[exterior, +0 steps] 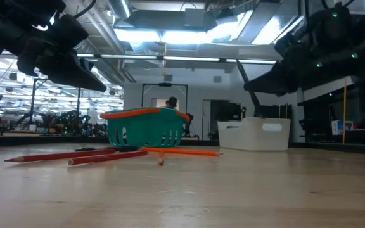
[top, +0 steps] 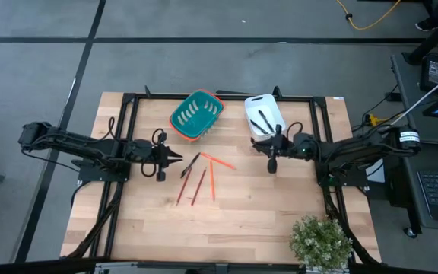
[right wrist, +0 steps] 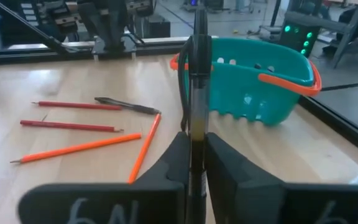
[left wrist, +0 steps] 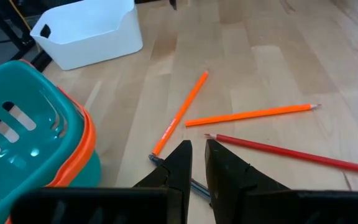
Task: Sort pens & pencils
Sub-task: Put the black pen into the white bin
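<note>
Four pencils (top: 207, 173) lie loose on the wood, two orange, two red, fanned out flat. One black pen (top: 191, 164) lies just beside them (tip toward the orange pair). Another pen (right wrist: 198, 93) stands upright, pinched in the right gripper (right wrist: 194, 163).

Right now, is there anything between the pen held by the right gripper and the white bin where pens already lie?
Nothing visible blocks it. The right gripper holds a pen just in front of the white bin, which is open on top. The teal basket stands off to the side, and the pencils lie farther away.
</note>
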You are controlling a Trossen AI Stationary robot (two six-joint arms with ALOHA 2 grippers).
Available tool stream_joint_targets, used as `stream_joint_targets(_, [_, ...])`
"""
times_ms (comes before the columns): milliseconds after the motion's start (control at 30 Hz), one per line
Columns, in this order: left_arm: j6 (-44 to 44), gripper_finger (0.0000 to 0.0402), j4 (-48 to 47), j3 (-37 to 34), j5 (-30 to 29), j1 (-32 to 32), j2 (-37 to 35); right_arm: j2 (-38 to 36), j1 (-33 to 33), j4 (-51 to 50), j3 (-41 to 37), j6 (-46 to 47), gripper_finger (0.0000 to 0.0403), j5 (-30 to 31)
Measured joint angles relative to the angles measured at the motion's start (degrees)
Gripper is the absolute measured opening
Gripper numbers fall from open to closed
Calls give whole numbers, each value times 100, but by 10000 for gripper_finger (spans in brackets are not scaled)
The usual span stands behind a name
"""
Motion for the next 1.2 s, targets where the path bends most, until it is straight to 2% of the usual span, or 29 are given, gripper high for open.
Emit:
stream_joint_targets(200, [-4, 41, 0, 0, -2, 86, -1, 0, -16, 209, -72, -144, 31, 123])
stream_joint_targets(367, [-7, 41, 46, 0, 0, 114, 1, 2, -26, 232, -72, -195, 31, 1145])
stream_joint_targets(600, [-10, 41, 48, 0, 0, 114, 0, 2, -26, 449, -72, -236, 31, 2243])
stream_joint_targets(833, [-4, 41, 46, 0, 0, 114, 0, 3, -26, 447, -72, -240, 31, 2997])
stream_joint_targets(1200, [0, 41, 50, 0, 3, 114, 0, 4, -133, 512, -68, -367, 31, 3388])
